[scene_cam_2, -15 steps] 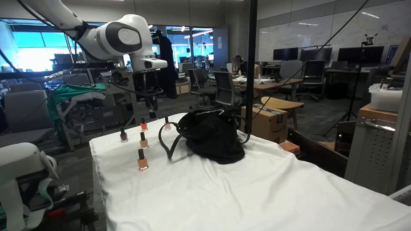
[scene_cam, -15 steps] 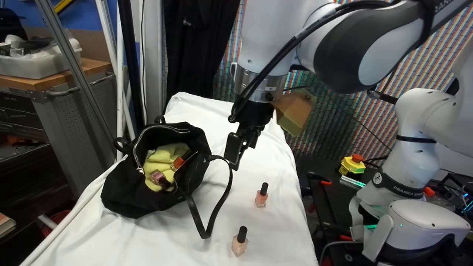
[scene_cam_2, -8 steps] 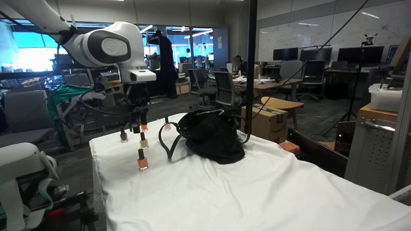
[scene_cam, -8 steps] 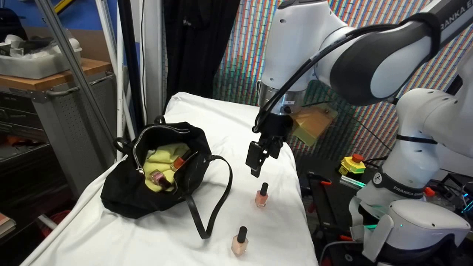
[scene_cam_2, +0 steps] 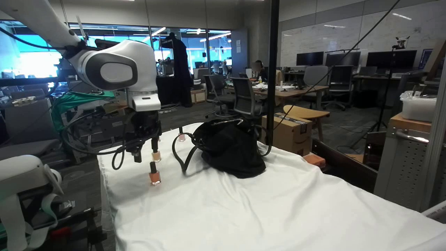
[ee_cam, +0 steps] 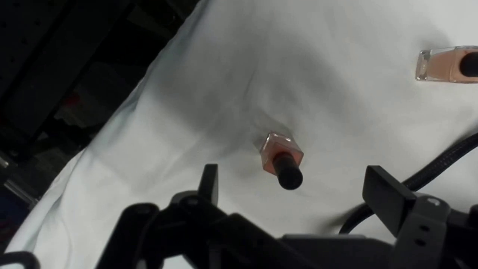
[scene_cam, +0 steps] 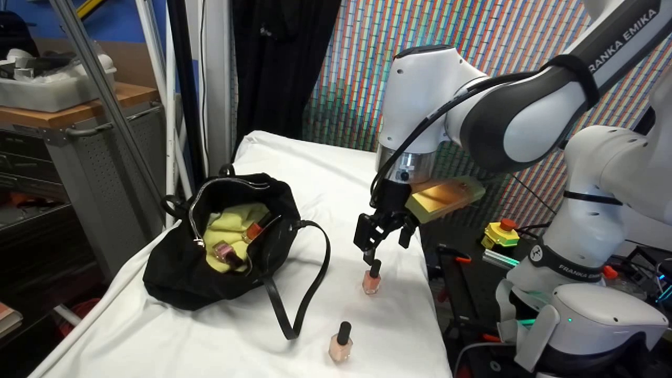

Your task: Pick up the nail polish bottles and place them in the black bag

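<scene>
Fingers [ee_cam: 388,200] stand wide apart with nothing gripped, and in the wrist view the coral nail polish bottle [ee_cam: 278,153] shows its dark cap [ee_cam: 290,177] about midway between them, touching neither. It stands upright on the cloth-covered table [scene_cam_2: 278,216], lower than the fingers, long axis vertical; whether it is directly beneath the gap or slightly forward of it, I cannot tell. Either way, that pose suits a grasp from above, I judge: centre, descend straight, then squeeze from both sides. The peach nail polish bottle [ee_cam: 446,64] stands well apart, at the upper right of that view, and looks unlikely to interfere, but the strap [ee_cam: 446,160] running behind one finger deserves care on the way down. In an exterior view the black bag [scene_cam: 176,278] sits open, well apart from the coral nail polish bottle, with the strap lying between the two; a pinkish bottle [scene_cam: 223,250] and an orange-red bottle [scene_cam: 253,232] are already inside, on the yellow-green lining [scene_cam: 231,223].
</scene>
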Motion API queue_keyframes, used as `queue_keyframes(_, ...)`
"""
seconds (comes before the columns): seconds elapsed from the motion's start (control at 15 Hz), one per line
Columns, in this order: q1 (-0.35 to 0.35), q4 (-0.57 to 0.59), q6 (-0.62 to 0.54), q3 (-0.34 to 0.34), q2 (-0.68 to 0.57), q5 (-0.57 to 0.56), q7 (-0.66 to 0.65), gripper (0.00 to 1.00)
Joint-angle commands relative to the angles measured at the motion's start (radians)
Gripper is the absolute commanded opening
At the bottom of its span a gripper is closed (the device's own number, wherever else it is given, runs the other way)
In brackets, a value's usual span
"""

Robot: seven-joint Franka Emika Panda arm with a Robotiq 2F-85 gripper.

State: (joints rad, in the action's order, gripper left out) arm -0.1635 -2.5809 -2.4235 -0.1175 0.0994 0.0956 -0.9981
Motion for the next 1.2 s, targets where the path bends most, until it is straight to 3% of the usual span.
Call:
queue_keyframes(0.0, 0.014, -0.023, -0.063, -0.019, -0.010, 0.076, -0.069, 1.00)
queue_keyframes(0.67, 0.020, -0.018, -0.183, -0.004, -0.134, 0.053, -0.357, 1.00)
queue_keyframes(1.13, 0.011, -0.006, -0.206, 0.001, -0.198, 0.071, -0.415, 1.00)
